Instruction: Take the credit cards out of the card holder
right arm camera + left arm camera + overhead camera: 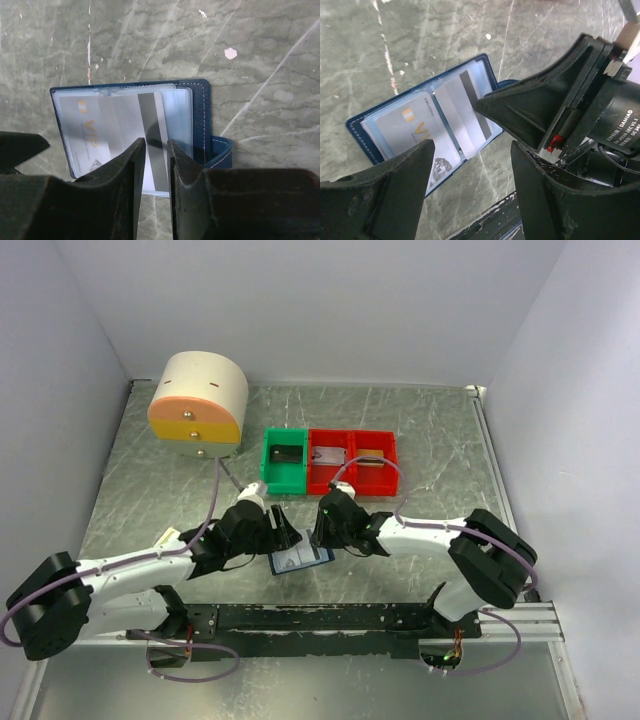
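The card holder (300,559) lies open on the table between my grippers, navy with clear sleeves (370,117) (200,120). Its strap tab (221,152) sticks out at the right. A pale grey card with gold "VIP" lettering (405,127) (90,135) sits in the left sleeve. A second grey card with a dark stripe (465,112) (150,112) lies on the holder's right half. My right gripper (157,145) (322,530) is tip-down on the striped card, its jaws a narrow gap apart, not clamped on it. My left gripper (472,150) (285,535) is wide open and empty beside the holder.
A green bin (284,460) and two joined red bins (352,462) stand behind the holder; one red bin holds a grey flat piece. A cream round-topped box with orange and yellow drawers (197,405) stands at the back left. White walls enclose the table.
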Tool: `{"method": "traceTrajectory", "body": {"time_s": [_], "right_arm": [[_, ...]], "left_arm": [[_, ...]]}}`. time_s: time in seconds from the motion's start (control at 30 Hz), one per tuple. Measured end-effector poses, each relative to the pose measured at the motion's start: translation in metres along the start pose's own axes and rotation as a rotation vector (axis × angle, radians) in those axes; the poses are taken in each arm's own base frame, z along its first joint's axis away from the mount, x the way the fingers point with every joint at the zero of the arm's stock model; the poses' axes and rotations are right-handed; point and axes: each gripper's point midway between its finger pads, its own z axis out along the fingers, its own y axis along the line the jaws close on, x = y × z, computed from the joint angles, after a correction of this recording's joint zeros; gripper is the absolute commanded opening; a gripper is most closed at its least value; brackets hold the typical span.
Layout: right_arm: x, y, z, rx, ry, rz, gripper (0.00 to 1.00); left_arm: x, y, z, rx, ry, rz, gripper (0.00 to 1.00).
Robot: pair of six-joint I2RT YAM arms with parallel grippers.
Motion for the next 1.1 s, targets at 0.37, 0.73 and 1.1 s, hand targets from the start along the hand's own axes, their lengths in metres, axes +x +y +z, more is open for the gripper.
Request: {"method": "traceTrajectory", "body": {"time_s": [0.37,0.73,1.1], "right_arm": [[-0.003,-0.009,-0.001,-0.041,-0.066,0.107,0.25],[-0.003,-0.010,-0.002,-0.063,-0.077,0.117,0.25],[-0.003,-0.010,-0.002,-0.064,-0.077,0.117,0.25]], "left_arm": [[0.033,0.001,0.027,0.026,0.139,-0.011,0.65],[0.042,0.002,0.035,0.049,0.155,-0.063,0.51],[0.045,0.006,0.036,0.029,0.160,-0.079,0.36]]}}
